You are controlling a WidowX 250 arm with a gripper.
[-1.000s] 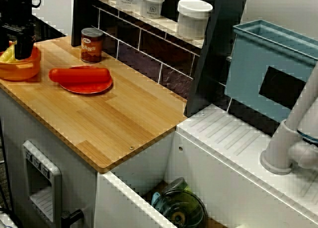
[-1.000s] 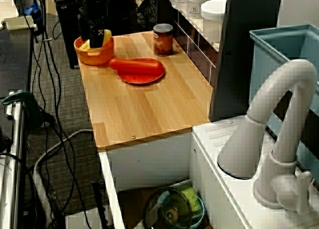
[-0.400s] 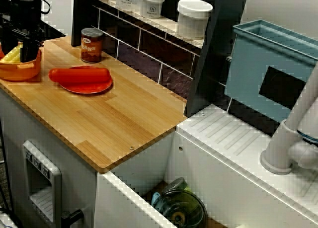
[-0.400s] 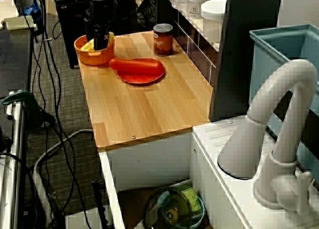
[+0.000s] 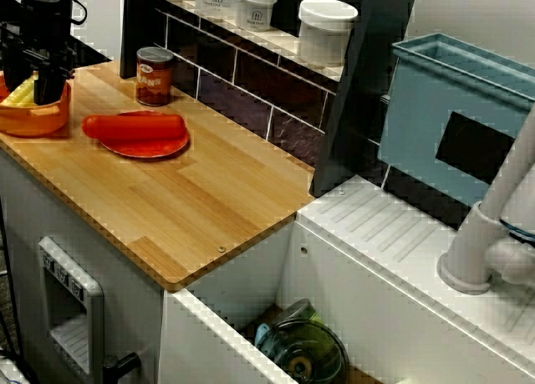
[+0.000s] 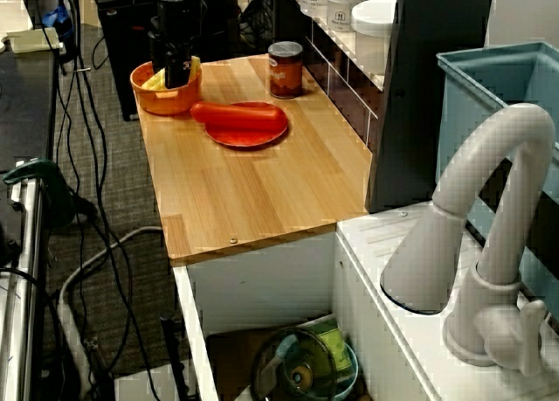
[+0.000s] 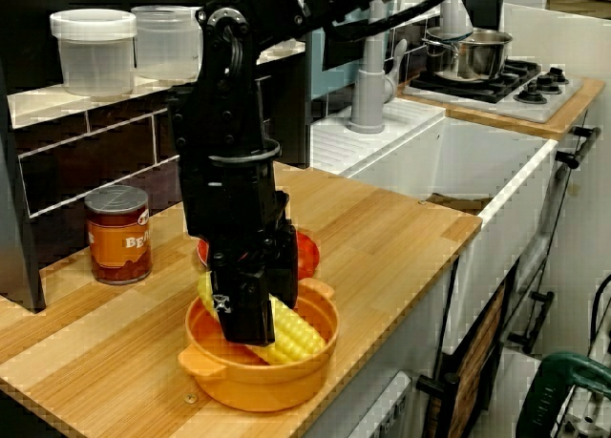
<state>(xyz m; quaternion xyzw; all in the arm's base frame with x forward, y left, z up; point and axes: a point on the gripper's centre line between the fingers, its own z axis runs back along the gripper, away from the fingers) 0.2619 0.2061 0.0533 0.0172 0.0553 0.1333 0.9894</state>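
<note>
My black gripper [image 7: 246, 328] reaches down into an orange two-handled bowl [image 7: 258, 381] at the counter's end. Its fingers rest against a yellow corn cob [image 7: 296, 335] lying in the bowl, and they hide part of the cob. Whether the jaws are closed on the corn does not show. In the view from the side, the gripper [image 5: 38, 89] stands over the bowl [image 5: 33, 120] with corn [image 5: 21, 93] beside it. The view over the faucet shows the gripper [image 6: 175, 76] in the bowl [image 6: 162, 100].
A red plate [image 5: 142, 145] holding a long red sausage-like piece [image 5: 134, 126] lies beside the bowl. A brown can [image 5: 154, 76] stands by the tiled wall. White jars [image 5: 326, 28] sit on the shelf. The sink [image 6: 297, 366] holds a glass lid; a faucet [image 6: 489, 200] rises nearby.
The gripper has shifted slightly toward the wall over the bowl and turned, showing a wider face in the side view. Bowl, plate and can stay put.
</note>
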